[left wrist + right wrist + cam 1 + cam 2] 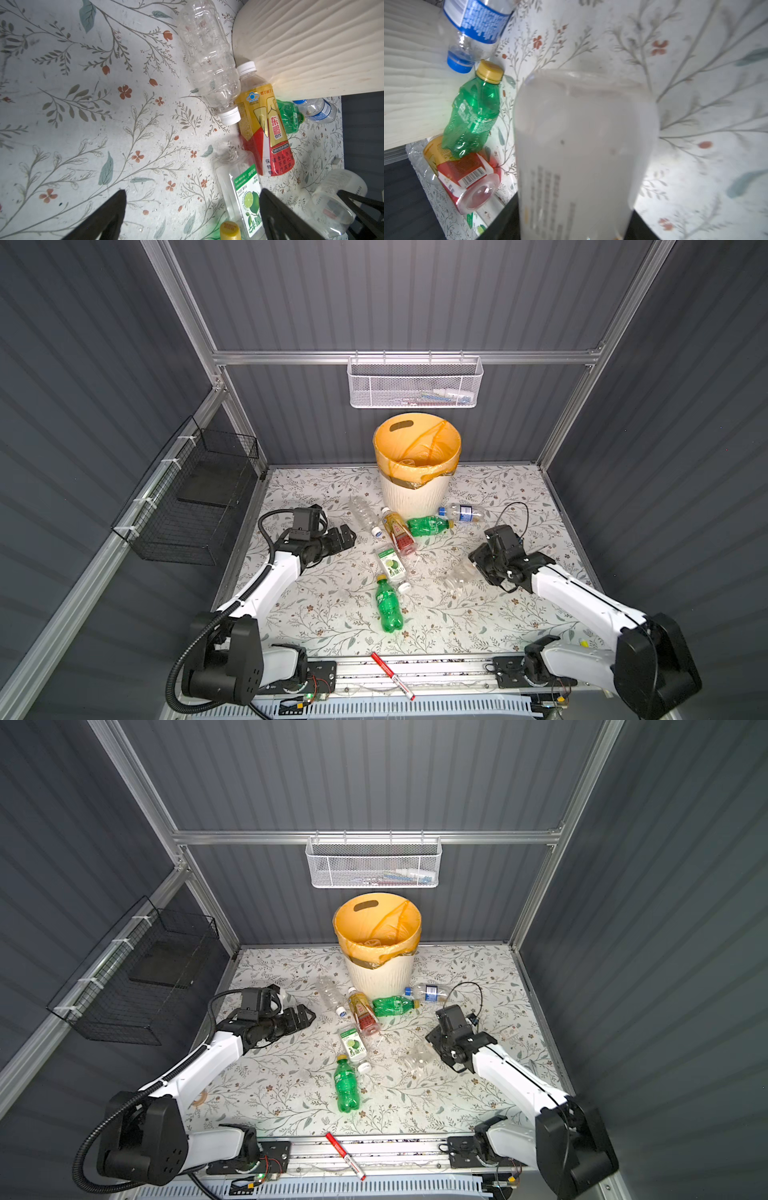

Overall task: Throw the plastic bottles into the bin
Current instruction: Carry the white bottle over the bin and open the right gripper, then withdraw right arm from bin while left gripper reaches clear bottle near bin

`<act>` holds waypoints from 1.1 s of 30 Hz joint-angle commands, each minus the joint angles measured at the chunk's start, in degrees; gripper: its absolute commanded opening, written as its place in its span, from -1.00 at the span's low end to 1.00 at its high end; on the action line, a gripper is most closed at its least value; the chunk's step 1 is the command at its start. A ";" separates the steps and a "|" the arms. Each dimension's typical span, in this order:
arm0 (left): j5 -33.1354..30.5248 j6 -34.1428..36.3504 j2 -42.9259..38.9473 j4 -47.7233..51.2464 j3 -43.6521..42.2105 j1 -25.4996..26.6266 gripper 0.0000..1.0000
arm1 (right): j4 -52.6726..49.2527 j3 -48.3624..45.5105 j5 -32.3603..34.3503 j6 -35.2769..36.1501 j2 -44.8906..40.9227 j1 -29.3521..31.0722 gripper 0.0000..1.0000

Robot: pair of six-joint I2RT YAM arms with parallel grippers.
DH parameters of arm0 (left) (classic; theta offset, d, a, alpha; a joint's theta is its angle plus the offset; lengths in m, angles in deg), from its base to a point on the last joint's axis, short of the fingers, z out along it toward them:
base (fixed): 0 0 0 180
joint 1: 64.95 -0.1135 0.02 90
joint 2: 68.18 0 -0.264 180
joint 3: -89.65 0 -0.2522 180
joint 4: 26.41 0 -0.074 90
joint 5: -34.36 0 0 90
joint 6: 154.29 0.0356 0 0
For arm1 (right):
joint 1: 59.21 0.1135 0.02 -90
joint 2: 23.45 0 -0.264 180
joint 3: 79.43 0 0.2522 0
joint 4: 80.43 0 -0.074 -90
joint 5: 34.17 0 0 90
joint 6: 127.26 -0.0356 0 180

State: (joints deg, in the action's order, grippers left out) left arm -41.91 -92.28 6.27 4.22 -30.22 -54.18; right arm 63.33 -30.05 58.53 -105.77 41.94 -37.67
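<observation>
The cream ribbed bin (415,497) with an orange bag stands at the back middle of the mat. My right gripper (573,216) is shut on a clear plastic bottle (459,576), low over the mat's right side. My left gripper (347,536) hangs open and empty left of the pile. In front of the bin lie a clear white-capped bottle (365,514), a yellow-and-red labelled bottle (397,531), a green bottle (428,526) and a blue-labelled bottle (461,512). Nearer the front lie a lime-labelled bottle (245,193) and another green bottle (387,605).
A red marker pen (392,675) lies on the front rail. A white mesh basket (415,383) hangs on the back wall above the bin. A black wire basket (195,497) hangs on the left wall.
</observation>
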 commanded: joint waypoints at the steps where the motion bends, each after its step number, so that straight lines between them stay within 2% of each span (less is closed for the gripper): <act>1: 1.56 -0.71 0.90 -1.82 1.04 -0.36 0.99 | -9.68 -3.07 -0.52 2.48 -7.07 -1.32 0.13; 4: 1.77 -0.67 2.26 -2.46 1.62 -0.39 0.99 | -15.38 -2.79 0.39 4.31 -12.60 -1.75 0.12; 7: 2.55 -0.96 3.70 -3.65 2.15 -0.33 0.98 | -18.73 0.91 -0.39 6.73 -14.06 -2.46 0.11; 9: 3.12 -1.64 4.22 -4.72 2.04 -0.39 0.96 | -19.67 7.17 -1.26 9.13 -11.99 -2.70 0.10; 11: 3.90 -2.48 4.46 -5.72 1.82 -0.39 0.92 | -20.81 19.02 -2.48 12.89 -7.15 -2.65 0.10; 13: 4.41 -3.03 4.23 -6.54 1.68 -0.31 0.91 | -22.23 36.63 -3.64 16.76 0.69 -2.69 0.10; 16: 4.72 -2.87 3.73 -7.00 1.56 -0.31 0.92 | -23.92 71.43 -9.13 19.81 16.59 -2.83 0.16; 17: 4.72 -2.91 3.47 -7.23 1.27 -0.30 0.94 | -24.39 85.62 -13.49 18.88 23.32 -3.79 0.27; 19: 4.72 -2.91 3.64 -7.38 1.09 -0.31 0.97 | -31.64 115.30 -18.18 16.01 37.92 -5.99 0.97; 20: 4.71 -2.62 4.07 -6.81 1.68 -0.31 0.99 | -35.38 129.40 -21.09 13.67 45.79 -7.37 0.98; 21: 4.72 -2.52 4.35 -6.50 2.02 -0.21 0.99 | -37.59 136.81 -24.61 11.26 50.36 -8.37 0.98; 22: 4.72 -2.64 4.47 -6.49 2.38 -0.22 0.99 | -39.27 139.27 -26.50 10.81 52.68 -8.95 0.98; 24: 4.72 -2.85 4.64 -7.00 2.67 -0.22 0.99 | -41.84 132.73 -27.16 13.97 50.71 -8.81 0.98; 26: 4.72 -2.78 5.32 -6.59 3.81 -0.21 1.00 | -35.96 117.43 -25.38 17.80 43.17 -7.69 0.98; 28: 4.72 -2.77 6.19 -6.69 4.58 -0.19 0.99 | -20.38 97.09 -24.65 16.90 32.08 -7.85 0.98; 29: 4.64 -2.78 6.59 -6.83 4.88 -0.15 0.99 | -15.23 91.47 -23.88 16.25 28.07 -8.30 0.98; 30: 4.39 -3.07 7.14 -7.05 5.28 -0.16 0.99 | -13.90 88.01 -22.85 16.56 25.56 -8.97 0.98; 33: 3.84 -5.06 9.41 -8.47 6.29 -0.05 1.00 | -20.09 87.15 -18.04 21.26 22.50 -9.76 0.98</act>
State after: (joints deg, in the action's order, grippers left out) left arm -37.99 -95.43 13.92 -3.08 -25.84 -54.18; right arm 39.51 58.76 36.81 -88.84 67.62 -46.61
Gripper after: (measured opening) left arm 0.997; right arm 0.991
